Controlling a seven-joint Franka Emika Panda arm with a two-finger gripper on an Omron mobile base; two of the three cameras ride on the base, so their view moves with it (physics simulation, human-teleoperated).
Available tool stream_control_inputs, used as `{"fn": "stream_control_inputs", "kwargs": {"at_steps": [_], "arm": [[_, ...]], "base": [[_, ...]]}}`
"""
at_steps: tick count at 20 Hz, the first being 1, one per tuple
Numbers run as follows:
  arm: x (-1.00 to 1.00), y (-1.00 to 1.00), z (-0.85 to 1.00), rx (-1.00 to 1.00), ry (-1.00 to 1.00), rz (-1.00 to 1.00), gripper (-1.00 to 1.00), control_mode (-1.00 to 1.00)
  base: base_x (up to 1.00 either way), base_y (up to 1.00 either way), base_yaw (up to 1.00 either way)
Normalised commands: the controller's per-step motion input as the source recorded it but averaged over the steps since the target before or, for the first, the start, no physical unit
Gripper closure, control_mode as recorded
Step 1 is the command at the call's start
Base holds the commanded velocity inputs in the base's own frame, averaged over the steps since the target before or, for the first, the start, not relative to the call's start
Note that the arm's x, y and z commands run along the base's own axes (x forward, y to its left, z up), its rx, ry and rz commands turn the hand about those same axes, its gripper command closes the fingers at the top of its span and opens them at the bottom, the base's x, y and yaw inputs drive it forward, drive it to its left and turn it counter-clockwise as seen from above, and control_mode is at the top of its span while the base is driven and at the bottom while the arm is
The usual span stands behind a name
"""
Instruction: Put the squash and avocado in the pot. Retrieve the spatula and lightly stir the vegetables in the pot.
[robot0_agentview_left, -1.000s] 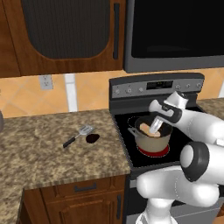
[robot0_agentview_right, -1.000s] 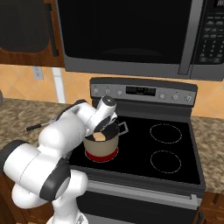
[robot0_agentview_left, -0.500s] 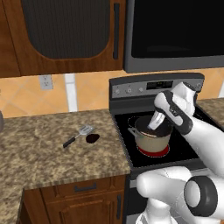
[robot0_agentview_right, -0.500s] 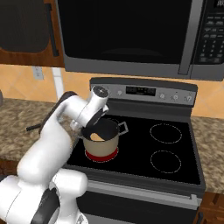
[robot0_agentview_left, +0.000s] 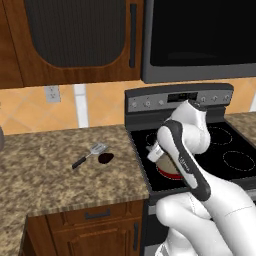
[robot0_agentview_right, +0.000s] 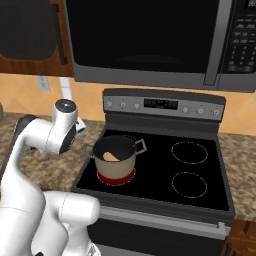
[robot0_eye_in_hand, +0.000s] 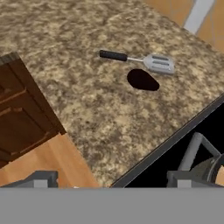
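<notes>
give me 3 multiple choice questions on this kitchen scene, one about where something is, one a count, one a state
1. Where does the avocado lie?
A. in the pot
B. on the counter beside the spatula's head
C. on a burner

2. How many loop handles show on the pot in the right base view?
A. none
B. two
C. four

3. What is inside the pot?
A. a pale tan squash
B. the spatula
C. nothing at all

Answers:
1. B, the hand view shows the dark fruit on the granite counter just by the spatula and its grey head.
2. B, one grey loop sticks out on each side of the rim.
3. A, the squash shows pale tan against the dark inside.
</notes>
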Motion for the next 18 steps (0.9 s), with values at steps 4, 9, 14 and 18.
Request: {"fn": "stream_control_inputs", "kwargs": {"at_steps": [4,9,14,18], "arm": [[0.14,1.0,0.0,-0.34,0.0,0.04,-1.0,-1.0],[0.52,1.0,-0.09,-0.52,0.0,0.06,-1.0,-1.0],[0.82,0.72,-0.21,-0.44,0.06,0.06,-1.0,-1.0],[0.81,0.16,-0.02,-0.13,0.21,0.0,-1.0,-1.0]], "base": [[0.0,0.0,0.0],[0.0,0.0,0.0],[0.0,0.0,0.0],[0.0,0.0,0.0]]}}
